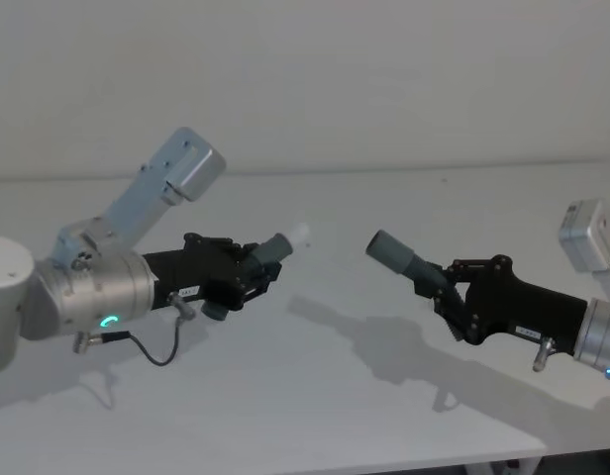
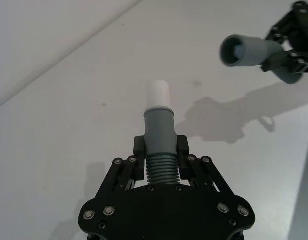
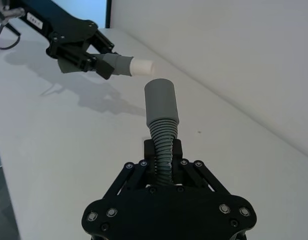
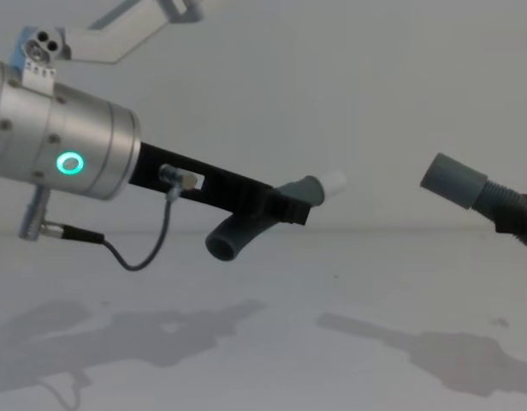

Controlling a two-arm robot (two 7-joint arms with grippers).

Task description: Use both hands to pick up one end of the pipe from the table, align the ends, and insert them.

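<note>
- Head: centre left, our left gripper (image 1: 254,275) clamps the white-tipped pipe piece (image 1: 277,249); centre right, our right gripper (image 1: 446,295) clamps the socket piece (image 1: 396,255), apart, above the table (image 1: 315,416).
- Left wrist: fingers (image 2: 139,150) closed on ribs.
- Right wrist: we see the same.
- Chest: lower left, a cable (image 4: 135,266) dangles.

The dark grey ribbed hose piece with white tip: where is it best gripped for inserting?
Probably on the hose ribs behind the smooth grey cuff, from the rear, as the black left gripper does: the white plastic tip juts forward, free.
</note>
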